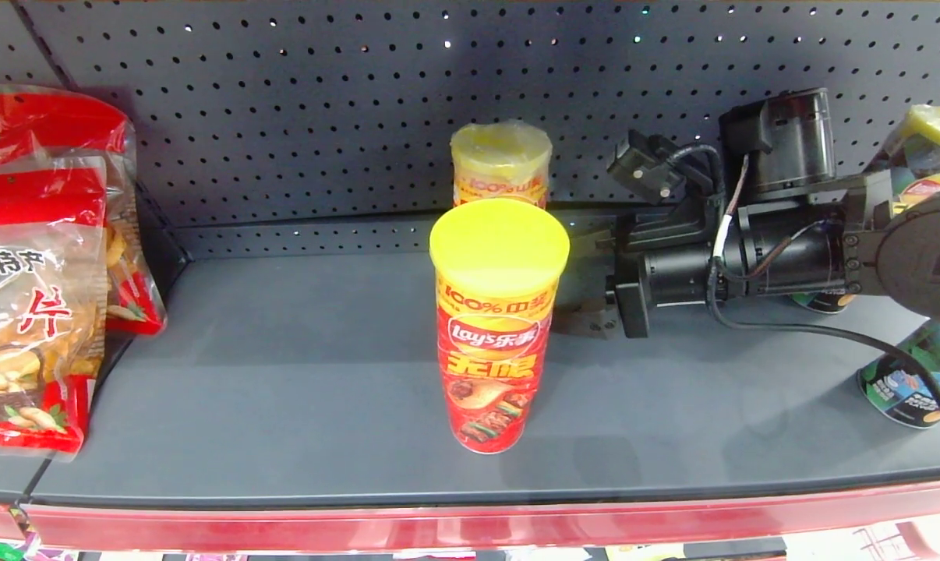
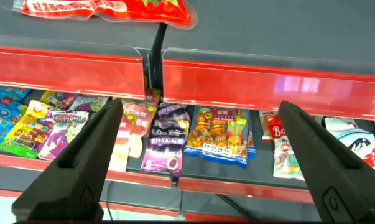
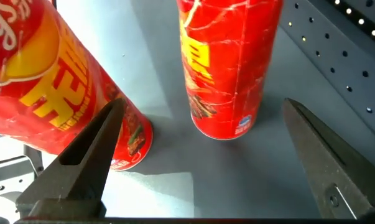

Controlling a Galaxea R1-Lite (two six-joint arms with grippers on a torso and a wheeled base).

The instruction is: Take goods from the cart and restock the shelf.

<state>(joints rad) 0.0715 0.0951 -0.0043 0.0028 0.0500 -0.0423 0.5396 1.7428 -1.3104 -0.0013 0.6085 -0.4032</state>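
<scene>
On your shelf [image 1: 283,374] the front can [image 1: 495,335] stands upright, the rear can [image 1: 501,160] behind it. Your right gripper [image 3: 203,106] keeps its fingers wide and empty, seemingly near both cans. The left gripper [image 2: 199,104] fingers are also wide and empty.

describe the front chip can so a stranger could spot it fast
On the grey shelf backed by pegboard, look mid-shelf, right of the red snack bags. Two red cans with yellow tops stand one behind the other; the front can is nearer the red shelf edge, its lid bare, while the rear can has a film-wrapped top.
</scene>
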